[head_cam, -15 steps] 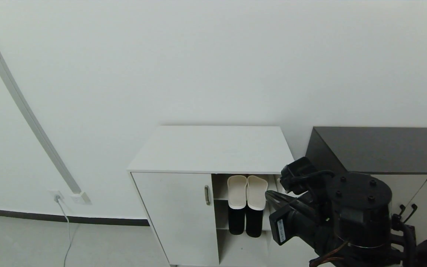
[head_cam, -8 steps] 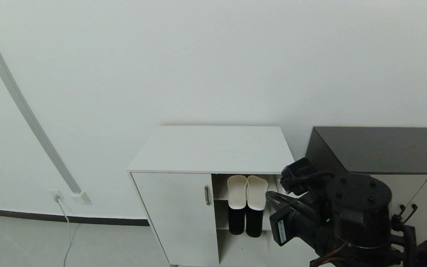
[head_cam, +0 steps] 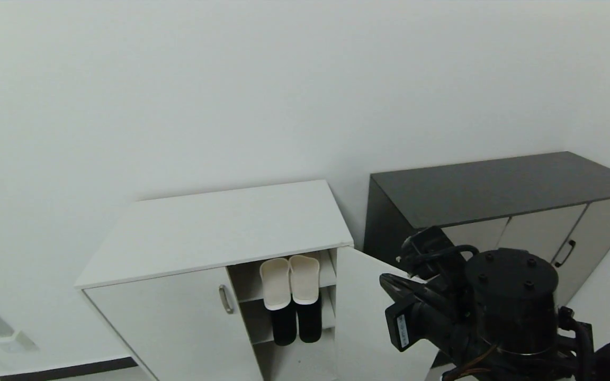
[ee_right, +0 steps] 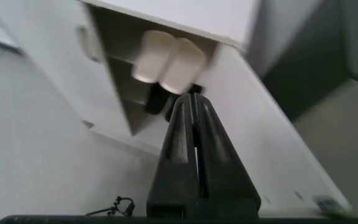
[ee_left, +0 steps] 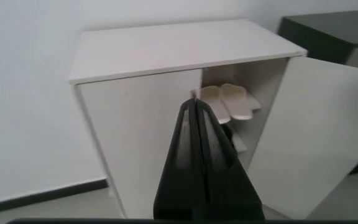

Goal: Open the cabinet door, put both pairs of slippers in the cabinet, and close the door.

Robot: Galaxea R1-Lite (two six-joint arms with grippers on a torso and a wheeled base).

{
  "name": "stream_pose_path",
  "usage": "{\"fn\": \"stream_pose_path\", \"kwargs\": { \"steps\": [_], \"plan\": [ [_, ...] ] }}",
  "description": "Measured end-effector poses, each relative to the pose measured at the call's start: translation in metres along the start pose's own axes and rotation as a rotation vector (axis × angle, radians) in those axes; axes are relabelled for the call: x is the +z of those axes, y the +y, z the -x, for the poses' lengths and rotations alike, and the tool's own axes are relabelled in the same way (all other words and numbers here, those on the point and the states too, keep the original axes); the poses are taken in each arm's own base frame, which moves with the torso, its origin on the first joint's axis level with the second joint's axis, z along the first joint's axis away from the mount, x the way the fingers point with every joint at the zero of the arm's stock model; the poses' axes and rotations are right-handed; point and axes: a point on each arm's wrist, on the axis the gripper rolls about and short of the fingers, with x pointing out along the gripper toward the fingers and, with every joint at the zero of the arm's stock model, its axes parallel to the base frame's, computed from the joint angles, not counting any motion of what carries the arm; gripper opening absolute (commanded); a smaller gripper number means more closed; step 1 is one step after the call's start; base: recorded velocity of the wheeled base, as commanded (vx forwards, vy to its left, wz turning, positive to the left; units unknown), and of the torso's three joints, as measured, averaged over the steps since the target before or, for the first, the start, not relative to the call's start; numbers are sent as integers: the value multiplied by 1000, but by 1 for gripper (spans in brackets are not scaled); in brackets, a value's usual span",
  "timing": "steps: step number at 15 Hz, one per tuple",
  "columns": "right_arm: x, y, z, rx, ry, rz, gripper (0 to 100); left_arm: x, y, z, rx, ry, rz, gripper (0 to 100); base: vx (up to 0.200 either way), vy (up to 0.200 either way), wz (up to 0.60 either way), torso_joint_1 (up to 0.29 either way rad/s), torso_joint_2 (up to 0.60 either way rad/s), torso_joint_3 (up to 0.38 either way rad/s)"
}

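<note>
White laminate covers the cabinet (head_cam: pixel 220 227), which stands against the wall. Its left door (head_cam: pixel 178 328) is shut, with a small metal handle (head_cam: pixel 225 299) near the inner edge. To the right of the handle the compartment is open. The white slippers (head_cam: pixel 289 281) lie side by side on the upper shelf, their ends jutting over its front edge. The black slippers (head_cam: pixel 297 324) sit directly beneath them on the next shelf, so both pairs are inside the cabinet. Further right, the right door (head_cam: pixel 368 312) stands swung outward. Beyond it a dark-topped sideboard (head_cam: pixel 495 190) stands just beside the cabinet.

The left tool (ee_left: pixel 195 102) has its fingers pressed together and holds nothing. It hangs in front of the cabinet, its tip lined up with the inner edge of the shut door, apart from the slippers. The right tool (ee_right: pixel 194 99) is likewise pressed together and empty. It points up toward the open compartment, its tip seen against the black pair just under the white pair. It does not touch them.
</note>
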Motion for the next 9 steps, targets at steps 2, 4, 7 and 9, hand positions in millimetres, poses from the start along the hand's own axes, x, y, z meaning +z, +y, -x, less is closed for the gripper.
{"fn": "stream_pose_path", "kwargs": {
  "steps": [2,4,7,9],
  "plan": [
    [0,0,0,2,1,1,0,0,0,0,3,-1,1,0,0,0,0,0,0,0],
    [0,1,0,4,0,0,0,0,0,0,0,-1,0,0,0,0,0,0,0,0],
    [0,0,0,2,0,0,0,0,0,0,1,-1,0,0,-67,0,0,1,1,1],
    [0,0,0,2,0,0,0,0,0,0,1,-1,1,0,-200,0,0,2,7,5]
  ]
}}
